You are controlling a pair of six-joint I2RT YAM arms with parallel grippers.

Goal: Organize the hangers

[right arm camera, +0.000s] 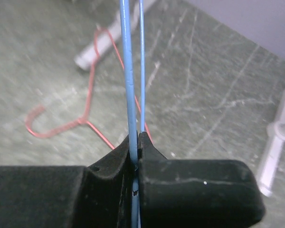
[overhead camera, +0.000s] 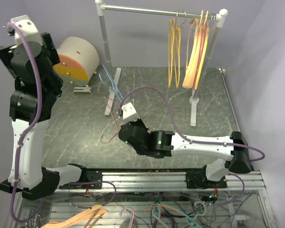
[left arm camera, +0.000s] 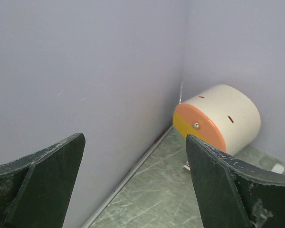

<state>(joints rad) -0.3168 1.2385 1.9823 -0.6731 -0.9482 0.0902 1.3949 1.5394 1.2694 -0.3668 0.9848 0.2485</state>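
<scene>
Your top camera: high at near edge, looks down on table (overhead camera: 85, 137). Left wrist faces back-left, shares cream drum (overhead camera: 83, 57) (left arm camera: 232, 114). Right wrist close over table, shares red hanger (overhead camera: 110, 132) (right arm camera: 89, 90).

Clothes rail, white posts and metal crossbar (overhead camera: 142, 8): left stretch of bar bare, right end packed with hung yellow, orange and pink plastic hangers (overhead camera: 195, 57). Green marbled tabletop (overhead camera: 147, 76): open between the rail's two white foot bars (overhead camera: 111, 97). Obstructions: red wire hanger (right arm camera: 89, 85) flat near the left foot; thin blue wire hanger (right arm camera: 128, 71) over it; cream drum with orange-yellow face (overhead camera: 80, 57), back-left corner.
</scene>
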